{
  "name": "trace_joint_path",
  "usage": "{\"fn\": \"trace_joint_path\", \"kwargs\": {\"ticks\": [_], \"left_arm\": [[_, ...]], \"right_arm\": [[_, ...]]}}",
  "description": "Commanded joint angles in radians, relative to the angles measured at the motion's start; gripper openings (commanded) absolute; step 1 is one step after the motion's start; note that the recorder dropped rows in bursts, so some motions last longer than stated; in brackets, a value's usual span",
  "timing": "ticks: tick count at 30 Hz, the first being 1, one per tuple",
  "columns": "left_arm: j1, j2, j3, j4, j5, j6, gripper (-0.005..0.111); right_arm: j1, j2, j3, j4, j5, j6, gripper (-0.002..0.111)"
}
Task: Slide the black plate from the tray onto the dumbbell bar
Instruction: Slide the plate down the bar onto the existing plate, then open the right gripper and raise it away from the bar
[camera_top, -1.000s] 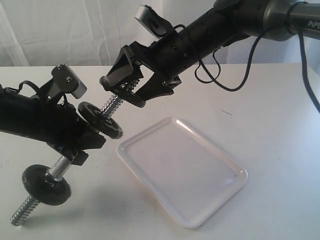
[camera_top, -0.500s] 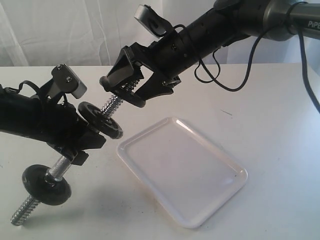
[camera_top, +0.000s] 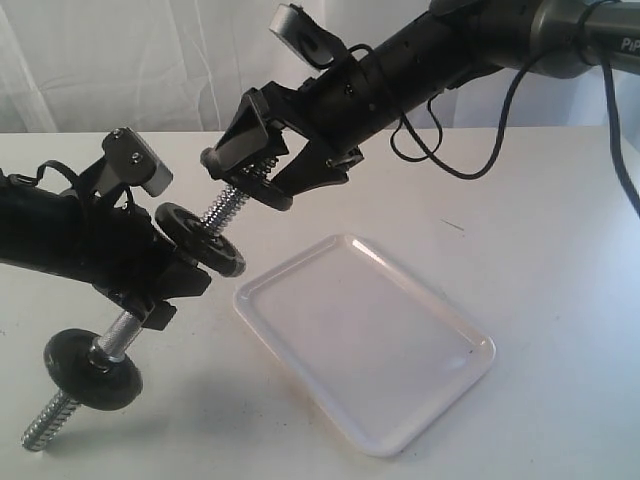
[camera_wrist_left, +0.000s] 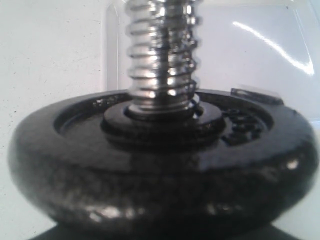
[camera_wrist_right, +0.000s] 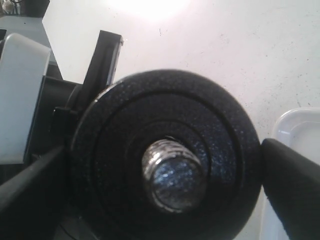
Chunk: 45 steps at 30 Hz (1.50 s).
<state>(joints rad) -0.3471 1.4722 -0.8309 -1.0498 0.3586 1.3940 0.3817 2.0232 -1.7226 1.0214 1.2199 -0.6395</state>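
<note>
The dumbbell bar (camera_top: 225, 210) hangs tilted over the table, with my left gripper (camera_top: 150, 295) shut on its middle. One black plate (camera_top: 200, 240) sits threaded on the bar's upper part, right above the left gripper. It fills the left wrist view (camera_wrist_left: 160, 165) and hides those jaws. My right gripper (camera_top: 240, 185) holds another black plate on the bar's upper threaded end, a little above the first. Its fingers (camera_wrist_right: 295, 185) grip this upper plate (camera_wrist_right: 165, 155) by its edges. The white tray (camera_top: 440, 390) lies on the table with nothing on it.
A third black disc (camera_top: 92, 368) sits on the bar's lower part, near the table at the lower left. The bar's lower tip (camera_top: 35, 432) is close to the tabletop. A white curtain hangs behind the table.
My right arm has lifted very slightly. The bar, both lower discs and the left arm have not visibly moved.
</note>
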Motion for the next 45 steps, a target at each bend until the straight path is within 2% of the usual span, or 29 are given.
{"fn": "trace_joint_path", "kwargs": {"ticks": [1, 3, 7, 18, 23, 28, 36, 42, 45], "left_arm": [[-0.004, -0.053, -0.039, -0.131, 0.027, 0.001, 0.0], [-0.004, -0.053, -0.039, -0.131, 0.027, 0.001, 0.0], [-0.004, -0.053, -0.039, -0.131, 0.027, 0.001, 0.0], [-0.004, -0.053, -0.039, -0.131, 0.027, 0.001, 0.0], [-0.004, -0.053, -0.039, -0.131, 0.01, 0.001, 0.0], [-0.004, -0.053, -0.039, -0.131, -0.013, -0.007, 0.0], [-0.004, -0.046, -0.039, -0.131, -0.13, -0.036, 0.0], [-0.004, -0.046, -0.039, -0.131, -0.147, -0.042, 0.0], [-0.004, -0.046, -0.039, -0.131, -0.147, -0.06, 0.0]], "right_arm": [[-0.003, -0.026, -0.014, 0.048, 0.001, -0.01, 0.087], [-0.003, -0.026, -0.014, 0.048, 0.001, -0.01, 0.089], [-0.003, -0.026, -0.014, 0.048, 0.001, 0.016, 0.105], [-0.003, -0.026, -0.014, 0.024, 0.001, 0.01, 0.105], [-0.003, -0.026, -0.014, -0.092, 0.001, 0.024, 0.105], [-0.003, -0.026, -0.014, -0.2, 0.001, 0.124, 0.105], [-0.005, -0.084, -0.014, -0.275, 0.001, 0.075, 0.105], [-0.005, -0.157, -0.014, -0.371, 0.001, 0.061, 0.105], [-0.005, -0.173, -0.014, -0.48, 0.001, 0.115, 0.1]]}}
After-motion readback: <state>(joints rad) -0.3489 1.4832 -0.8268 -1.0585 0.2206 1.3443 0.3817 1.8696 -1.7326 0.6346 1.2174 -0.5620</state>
